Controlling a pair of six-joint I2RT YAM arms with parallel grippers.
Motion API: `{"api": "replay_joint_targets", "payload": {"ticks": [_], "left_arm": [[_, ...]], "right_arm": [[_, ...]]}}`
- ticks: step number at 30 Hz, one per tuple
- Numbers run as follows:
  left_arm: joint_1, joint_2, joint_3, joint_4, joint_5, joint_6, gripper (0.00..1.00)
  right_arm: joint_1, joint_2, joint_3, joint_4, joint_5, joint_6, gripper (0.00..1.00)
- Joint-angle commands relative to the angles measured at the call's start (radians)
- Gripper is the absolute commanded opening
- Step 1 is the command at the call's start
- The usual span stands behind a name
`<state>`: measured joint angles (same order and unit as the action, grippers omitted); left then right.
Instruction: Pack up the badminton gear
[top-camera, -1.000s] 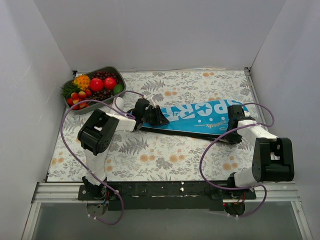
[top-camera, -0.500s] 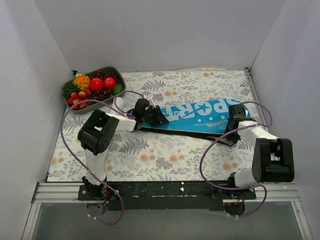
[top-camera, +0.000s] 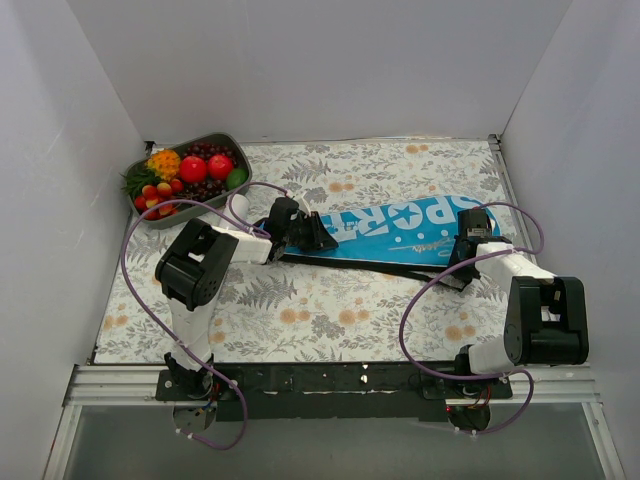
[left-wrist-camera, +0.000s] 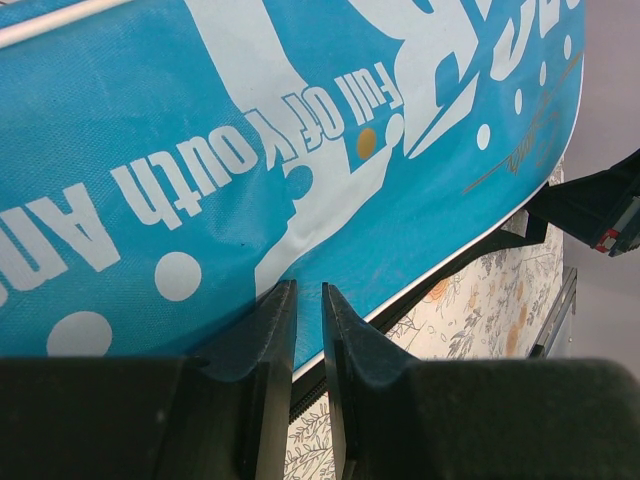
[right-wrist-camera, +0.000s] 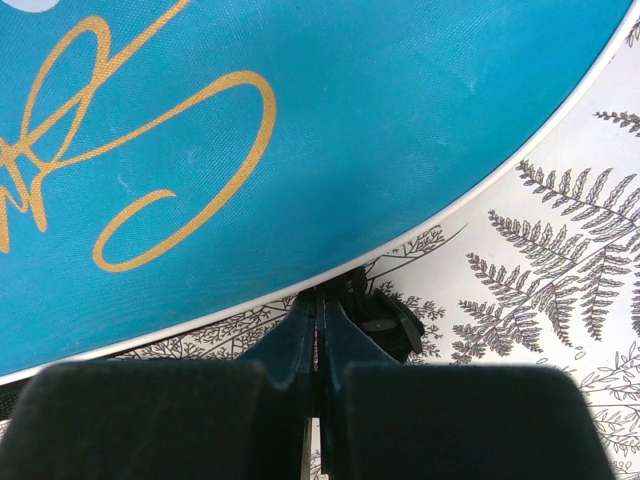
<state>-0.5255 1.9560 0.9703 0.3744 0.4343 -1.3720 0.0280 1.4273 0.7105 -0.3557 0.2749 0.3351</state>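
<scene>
Right end effector (right-wrist-camera: 318, 305) newly closed at bag (top-camera: 400, 228) rim, tray (top-camera: 243, 158) apart

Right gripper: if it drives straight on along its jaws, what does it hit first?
The right gripper would first meet a small black fitting right at its shut tips, under the blue bag's white-edged rim, then the bag itself. Whether it already touches is unclear.

Grey tray (top-camera: 215, 137) of colourful fruit (top-camera: 193, 168) in far left corner, fern-and-flower-patterned tablecloth (top-camera: 330, 300), plain white walls (top-camera: 320, 60)

White-and-black arms (top-camera: 203, 265), purple cables (top-camera: 123, 258)
</scene>
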Motion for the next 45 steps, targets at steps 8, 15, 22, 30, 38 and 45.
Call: {"api": "replay_joint_targets", "payload": {"ticks": [8, 15, 22, 30, 38, 45], "left_arm": [[0.005, -0.009, -0.007, -0.015, -0.003, 0.021, 0.16], [0.005, 0.015, -0.004, -0.022, -0.011, 0.024, 0.12], [0.004, -0.002, 0.021, -0.051, -0.022, 0.042, 0.01], [0.001, -0.129, 0.149, -0.227, -0.025, 0.135, 0.33], [0.001, -0.101, 0.442, -0.571, -0.121, 0.538, 0.7], [-0.001, -0.002, 0.502, -0.631, -0.054, 0.801, 0.75]], "right_arm": [[0.113, 0.048, 0.001, 0.052, -0.122, -0.011, 0.01], [0.26, 0.14, 0.075, 0.061, -0.117, 0.047, 0.01], [0.296, 0.165, 0.086, 0.073, -0.123, 0.061, 0.01], [0.357, 0.192, 0.102, 0.107, -0.164, 0.073, 0.01], [0.38, 0.194, 0.092, 0.144, -0.212, 0.074, 0.01], [0.383, 0.179, 0.073, 0.165, -0.255, 0.053, 0.01]]}}
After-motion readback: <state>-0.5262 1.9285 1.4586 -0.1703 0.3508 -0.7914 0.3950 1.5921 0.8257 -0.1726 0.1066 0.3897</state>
